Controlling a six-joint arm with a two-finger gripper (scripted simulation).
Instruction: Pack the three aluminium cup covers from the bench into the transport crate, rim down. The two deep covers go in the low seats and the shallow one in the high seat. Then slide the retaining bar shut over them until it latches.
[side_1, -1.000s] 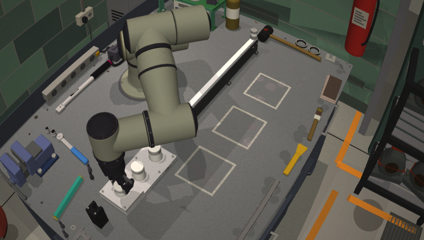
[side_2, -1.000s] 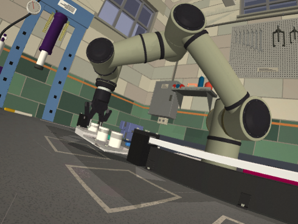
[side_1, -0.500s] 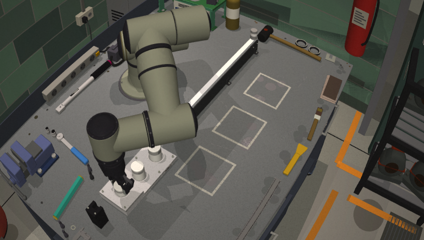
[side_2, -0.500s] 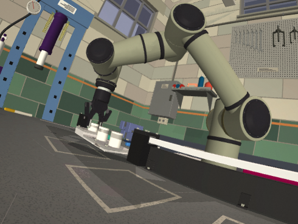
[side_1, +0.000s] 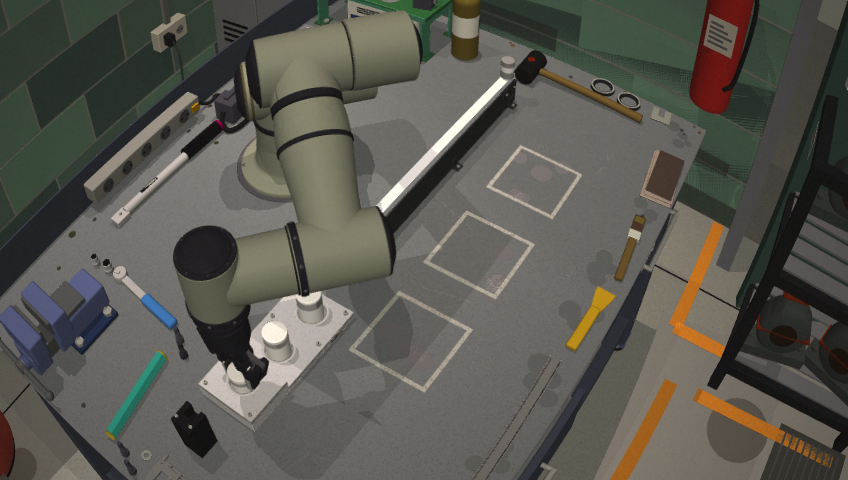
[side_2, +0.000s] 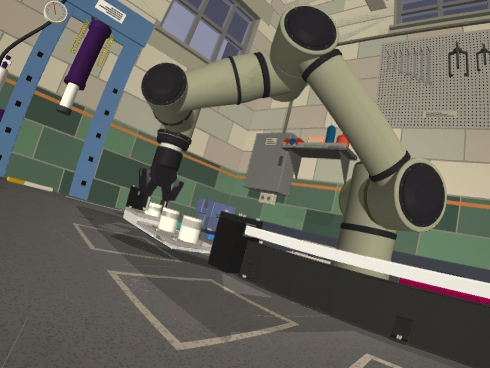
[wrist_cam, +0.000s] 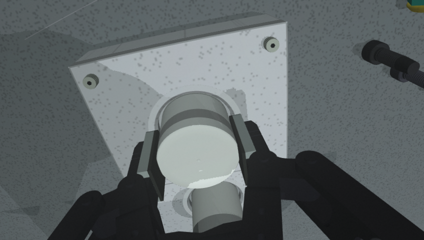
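Observation:
The end cup cover (wrist_cam: 196, 142) (side_1: 238, 377) is a pale aluminium cylinder, closed end up. It stands in a round seat at the near end of the light grey crate plate (side_1: 277, 357) and is held by my closed gripper (wrist_cam: 196, 150) (side_1: 245, 370) (side_2: 161, 196). Two more covers stand on the same plate: the middle one (side_1: 277, 340) (side_2: 169, 219) and the far one (side_1: 310, 307) (side_2: 190, 229). The long black rail with a white bar (side_1: 446, 146) (side_2: 360, 262) runs across the bench from beside the plate towards its far end.
A green tiled wall rises behind the bench. A power strip (side_1: 140, 146) lies beneath that wall. A blue vise (side_1: 56, 315), a ratchet (side_1: 146, 297) and a green bar (side_1: 137, 392) lie left of the plate. A black block (side_1: 193, 428) sits in front. Three painted squares (side_1: 410, 339) mark the bench to the right.

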